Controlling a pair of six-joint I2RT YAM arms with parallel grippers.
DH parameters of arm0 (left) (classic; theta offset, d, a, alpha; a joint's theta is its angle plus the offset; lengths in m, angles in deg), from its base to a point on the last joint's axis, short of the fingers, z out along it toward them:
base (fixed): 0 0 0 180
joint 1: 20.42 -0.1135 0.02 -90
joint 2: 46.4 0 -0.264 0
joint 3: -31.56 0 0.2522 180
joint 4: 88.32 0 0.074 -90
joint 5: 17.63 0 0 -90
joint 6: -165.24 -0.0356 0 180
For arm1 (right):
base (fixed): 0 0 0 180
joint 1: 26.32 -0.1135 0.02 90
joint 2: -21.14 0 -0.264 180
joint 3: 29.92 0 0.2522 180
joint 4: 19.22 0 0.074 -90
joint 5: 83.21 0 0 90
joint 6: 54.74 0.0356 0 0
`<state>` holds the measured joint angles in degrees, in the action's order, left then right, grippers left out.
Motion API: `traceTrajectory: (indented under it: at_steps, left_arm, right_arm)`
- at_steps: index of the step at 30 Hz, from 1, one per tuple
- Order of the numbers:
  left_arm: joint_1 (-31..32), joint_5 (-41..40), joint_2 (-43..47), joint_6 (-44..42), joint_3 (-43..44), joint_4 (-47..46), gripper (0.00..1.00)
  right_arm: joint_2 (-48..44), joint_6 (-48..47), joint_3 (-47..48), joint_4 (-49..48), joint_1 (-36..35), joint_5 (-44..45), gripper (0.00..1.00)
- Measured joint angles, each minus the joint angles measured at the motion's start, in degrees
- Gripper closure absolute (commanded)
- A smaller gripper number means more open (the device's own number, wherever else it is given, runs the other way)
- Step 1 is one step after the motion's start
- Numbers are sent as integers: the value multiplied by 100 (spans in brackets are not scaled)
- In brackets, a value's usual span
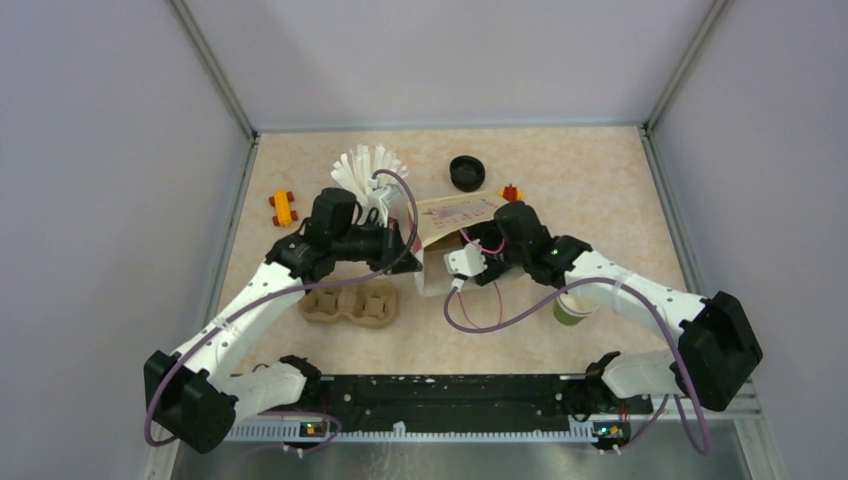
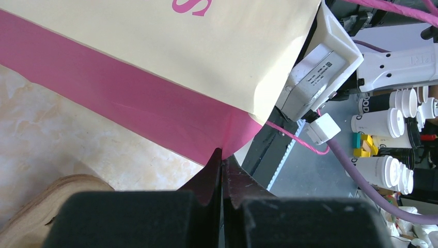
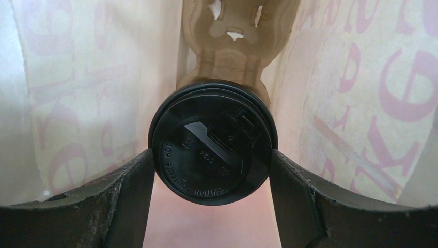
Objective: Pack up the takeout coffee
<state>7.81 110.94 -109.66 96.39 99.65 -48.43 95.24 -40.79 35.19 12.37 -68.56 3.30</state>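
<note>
- right gripper (image 3: 212,155) is reaching inside the paper bag (image 3: 351,93), its two dark fingers (image 3: 129,191) pressing on opposite sides of the takeout coffee (image 3: 213,142), clamped at the rim of the round black lid
- takeout coffee is sitting inside the bag with its lid facing the wrist camera; the cup's sides are hiding behind the lid
- brown pulp tray (image 3: 235,46) is showing just behind the coffee at the far end of the bag; cannot tell if they are touching
- bag walls, cream with pink lettering, are closing in on both sides of the fingers
- left gripper (image 2: 222,155) is pinching the pink side edge of the bag, fingers pressed together on the paper
- in the top view the bag is standing on the table (image 1: 600,180) between the two arms, with the right wrist at its open top
- pulp cup carrier (image 1: 350,303) is resting on the table under the left forearm, just beside the bag
- white cup of straws (image 1: 370,175) is standing behind the left wrist
- loose black lid (image 1: 466,172) is lying beyond the bag
- green paper cup (image 1: 572,308) is standing under the right forearm
- orange toy (image 1: 284,207) is lying near the left wall, well apart from the bag
</note>
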Motion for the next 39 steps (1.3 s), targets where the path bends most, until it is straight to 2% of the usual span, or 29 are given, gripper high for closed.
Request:
traceTrajectory:
  at_steps: [18, 39]
  left_arm:
    - [0, -2, -52, 0, 28, -2, 100]
    - [0, 0, -153, 0, 120, 4, 100]
  right_arm:
    - [33, -162, -37, -223, 155, -162, 39]
    - [24, -393, -37, 20, 229, -334, 39]
